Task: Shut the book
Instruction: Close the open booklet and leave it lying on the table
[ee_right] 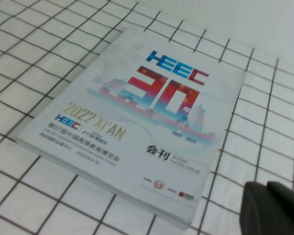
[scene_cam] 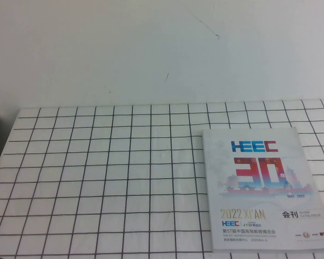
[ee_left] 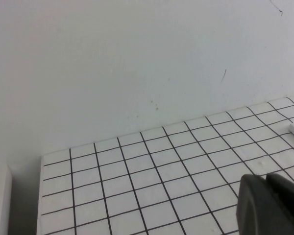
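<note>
Book: the book lies flat at the front right corner of the table, front cover up, with "HEEC", a big red "30" and "2022 XI'AN" readable on it.
Book state: closed. In my right wrist view the cover sits level on the block of pages, with no leaf lifted and no gap at the edges that I can see.
Right gripper: my right gripper hangs above the table just beside the book's front right corner, not touching it. Only a dark part of it shows, so I cannot tell whether it is wide or narrow. It holds nothing that I can see.
Left gripper: my left gripper hovers over bare checked cloth toward the front left of the table, well apart from the book. Again only a dark part shows, so I cannot tell its opening. Nothing is in it that I can see.
High view: only a dark bit of my left arm shows, at the left edge.
Done: judging by the flat cover, the closing itself looks finished.
Left: I see no step remaining on the book; at most, both arms need only keep clear of it.
</note>
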Robot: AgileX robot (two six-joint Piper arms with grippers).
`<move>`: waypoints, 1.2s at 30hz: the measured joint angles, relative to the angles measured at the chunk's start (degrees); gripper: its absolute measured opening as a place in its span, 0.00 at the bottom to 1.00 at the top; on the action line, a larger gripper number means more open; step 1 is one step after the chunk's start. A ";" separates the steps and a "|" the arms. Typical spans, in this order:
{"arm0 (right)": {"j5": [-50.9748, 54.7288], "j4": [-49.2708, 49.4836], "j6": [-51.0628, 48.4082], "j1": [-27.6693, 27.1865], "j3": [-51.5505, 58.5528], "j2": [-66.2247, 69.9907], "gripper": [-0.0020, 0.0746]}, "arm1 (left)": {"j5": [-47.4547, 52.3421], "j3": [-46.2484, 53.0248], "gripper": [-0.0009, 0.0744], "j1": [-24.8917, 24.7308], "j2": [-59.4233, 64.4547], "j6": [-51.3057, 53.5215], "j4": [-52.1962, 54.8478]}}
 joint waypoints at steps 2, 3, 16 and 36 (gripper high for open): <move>1.77 2.18 0.00 0.00 0.00 0.00 0.02 | 0.00 0.00 0.01 0.00 -0.12 0.00 -0.34; 2.78 3.07 0.00 0.00 0.00 0.00 0.02 | 0.00 0.00 0.01 0.00 -0.12 0.00 -0.43; 4.70 5.27 0.00 0.00 0.00 0.00 0.02 | 0.00 0.10 0.01 0.00 -0.12 0.57 -0.55; 4.70 5.27 0.00 0.00 0.00 -0.10 0.02 | -0.87 15.18 0.01 6.27 -12.15 0.57 2.15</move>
